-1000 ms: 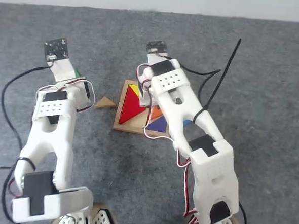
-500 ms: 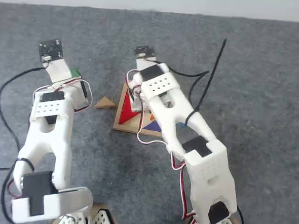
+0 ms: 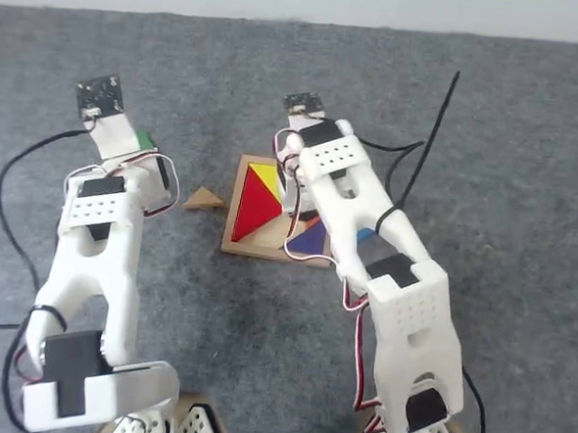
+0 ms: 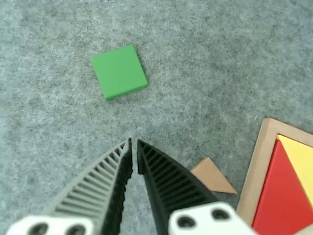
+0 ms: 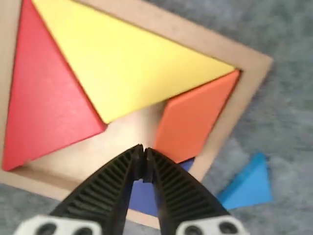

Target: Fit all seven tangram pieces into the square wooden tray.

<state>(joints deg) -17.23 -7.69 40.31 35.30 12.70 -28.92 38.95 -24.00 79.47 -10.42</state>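
While the right jaws hang pinched together over the wooden tray (image 5: 195,39), the green square (image 4: 119,71) lies on the table dead ahead of the left jaws, likewise closed, making that arm the nearer

No text, label, number or sign can be read on anything here.

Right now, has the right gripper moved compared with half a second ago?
Yes. The right gripper swung rightward, away from the tan triangle, uncovering the yellow triangle.

Green sq (image 4: 119,71) nr closed jaws
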